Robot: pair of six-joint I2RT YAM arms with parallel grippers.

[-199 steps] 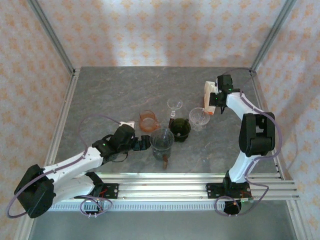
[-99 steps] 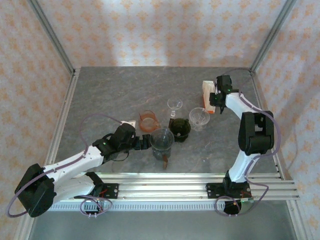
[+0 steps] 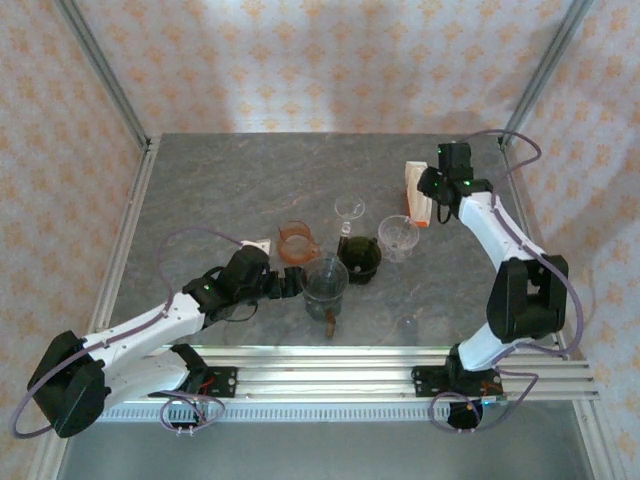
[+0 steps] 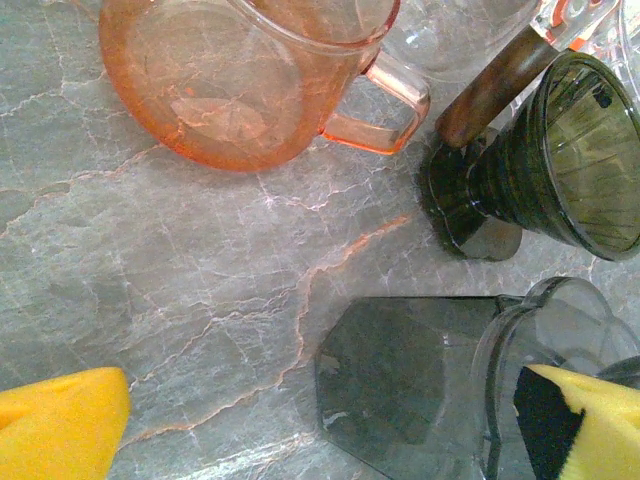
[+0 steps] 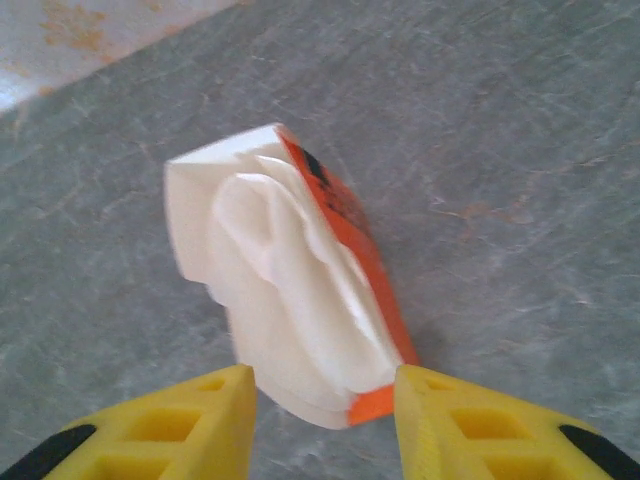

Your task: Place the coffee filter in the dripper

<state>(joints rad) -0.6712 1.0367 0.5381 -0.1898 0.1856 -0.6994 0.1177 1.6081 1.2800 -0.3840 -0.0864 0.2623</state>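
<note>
A stack of white coffee filters in an orange pack (image 5: pixel 290 290) stands at the back right of the table (image 3: pixel 417 195). My right gripper (image 5: pixel 325 400) is partly open above it, with the pack's near end beyond the yellow fingers, and a gap shows at the left finger. In the top view the right gripper (image 3: pixel 432 190) sits beside the pack. The dark green dripper (image 3: pixel 360 258) stands mid-table, also visible to the left wrist camera (image 4: pixel 570 160). My left gripper (image 3: pixel 292 285) is open and low beside a smoky grey cup (image 4: pixel 440 390), holding nothing.
An orange glass mug (image 4: pixel 230 80) stands left of the dripper. A clear glass cone (image 3: pixel 399 237) and a small clear funnel (image 3: pixel 349 210) stand near it. A brown wooden handle (image 4: pixel 490 85) leans by the dripper. Metal frame rails (image 3: pixel 130 240) edge the table.
The right jaws have gone from shut to partly open above the pack, and the right arm's elbow has swung outward to the right. The left arm has stayed still.
</note>
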